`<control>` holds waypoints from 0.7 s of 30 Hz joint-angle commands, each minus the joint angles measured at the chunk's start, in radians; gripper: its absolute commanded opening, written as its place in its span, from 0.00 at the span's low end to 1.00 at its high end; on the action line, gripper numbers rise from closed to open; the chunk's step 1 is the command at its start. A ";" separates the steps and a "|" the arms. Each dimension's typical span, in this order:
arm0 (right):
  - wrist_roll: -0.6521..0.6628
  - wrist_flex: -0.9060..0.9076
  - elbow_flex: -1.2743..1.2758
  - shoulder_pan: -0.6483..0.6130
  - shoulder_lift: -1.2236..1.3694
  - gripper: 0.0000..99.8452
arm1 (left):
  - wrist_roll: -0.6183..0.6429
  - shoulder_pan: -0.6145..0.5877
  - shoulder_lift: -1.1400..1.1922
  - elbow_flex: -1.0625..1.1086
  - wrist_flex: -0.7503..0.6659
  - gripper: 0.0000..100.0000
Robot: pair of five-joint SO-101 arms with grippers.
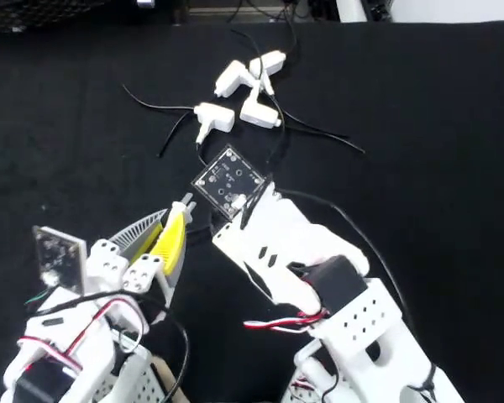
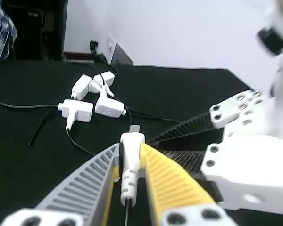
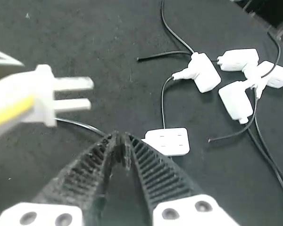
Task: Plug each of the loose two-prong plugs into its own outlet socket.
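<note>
1. Starting at the left gripper [image 2: 130,149], 1 two-prong plug [image 2: 130,174] is seen clamped by its body between the yellow and grey fingers [image 2: 165,179]. Both prongs [image 2: 134,128] are left bare and point forward, so they are free to enter a socket.
2. The plug is held above the black table [image 1: 420,126], just beside the outlet block [image 1: 228,179] but apart from its slots. Insertion is judged not yet begun.
3. The right gripper [image 3: 119,141] is closed, its black tips pressed together, and is held in the air just beside the outlet block. The thin cable [image 3: 80,125] seen by those tips is the block's, but whether it is pinched cannot be told. This gripper is judged to have yet to take the block.
4. 4 more white outlet sockets with plugs [image 1: 259,113] already in them lie clustered beyond the block, well apart from both grippers, with their cables crossed. They are judged to be already done.
5. For the next move, the 2 prongs must be lined up with 1 pair of slots. The block looks light, so a skid under an off-line push is the likely risk.
</note>
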 commanded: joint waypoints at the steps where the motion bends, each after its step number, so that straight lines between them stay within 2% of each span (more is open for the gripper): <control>1: -0.003 -0.021 -0.007 -0.003 -0.008 0.01 | 0.002 -0.012 -0.006 0.068 -0.044 0.03; 6: -0.003 -0.028 -0.008 0.026 -0.008 0.01 | 0.002 -0.051 -0.006 0.137 -0.095 0.03; 9: -0.017 -0.038 -0.015 0.133 -0.007 0.01 | 0.002 -0.079 -0.005 0.130 -0.123 0.03; 14: -0.137 -0.161 0.030 0.307 0.016 0.02 | 0.002 -0.087 0.002 0.137 -0.127 0.03; 19: -0.158 -0.282 0.101 0.325 0.137 0.02 | 0.002 -0.076 0.137 0.134 -0.126 0.03; 21: -0.212 -0.344 0.124 0.330 0.197 0.02 | 0.006 -0.074 0.247 0.102 -0.123 0.03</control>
